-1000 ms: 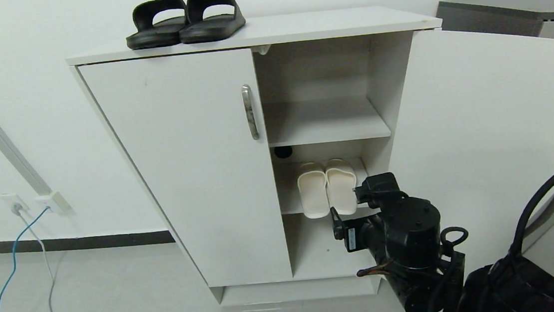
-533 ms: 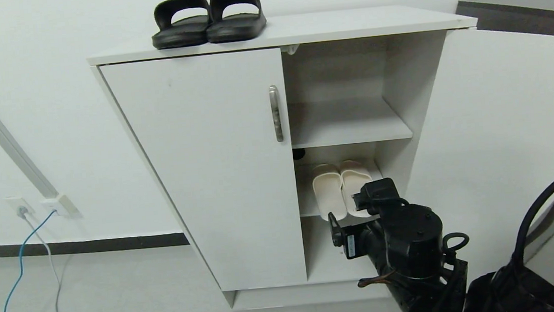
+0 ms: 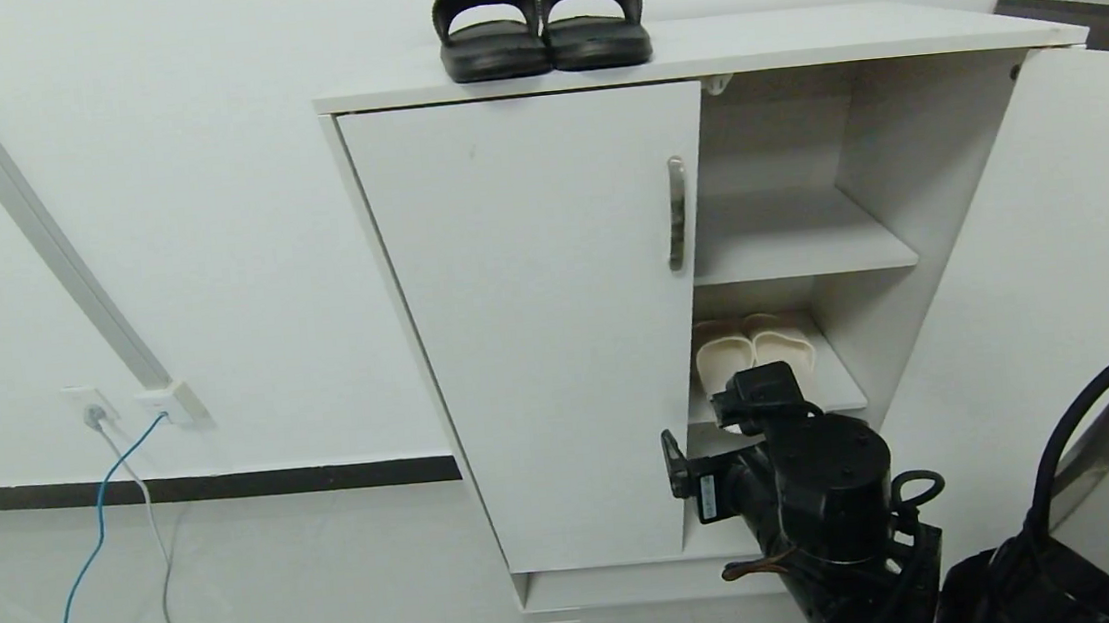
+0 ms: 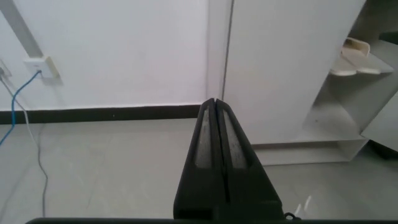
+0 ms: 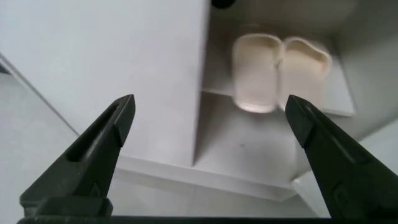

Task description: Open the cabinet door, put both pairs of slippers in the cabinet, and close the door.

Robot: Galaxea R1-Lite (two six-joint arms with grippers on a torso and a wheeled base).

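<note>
A pair of black slippers (image 3: 541, 22) stands on top of the white cabinet (image 3: 791, 35). A pair of white slippers (image 3: 754, 349) (image 5: 280, 68) (image 4: 357, 50) lies on the middle shelf inside. The cabinet's right door (image 3: 1062, 257) is swung wide open; its left door (image 3: 535, 323) with a metal handle (image 3: 676, 212) is closed. My right gripper (image 3: 715, 428) (image 5: 211, 118) hangs open and empty in front of the lower shelves, below the white slippers. My left gripper (image 4: 214, 106) is shut on nothing, low over the floor to the left of the cabinet.
Wall sockets (image 3: 86, 405) with a blue and a grey cable (image 3: 102, 532) sit low on the wall at the left, under a slanting conduit (image 3: 23, 207). A dark-topped unit (image 3: 1091, 14) stands behind the open door. Tiled floor (image 3: 288, 596) lies free left of the cabinet.
The whole head picture has slid right, so the camera has moved left with me. Both pairs of slippers and the doors stand as before, and the right gripper stays open.
</note>
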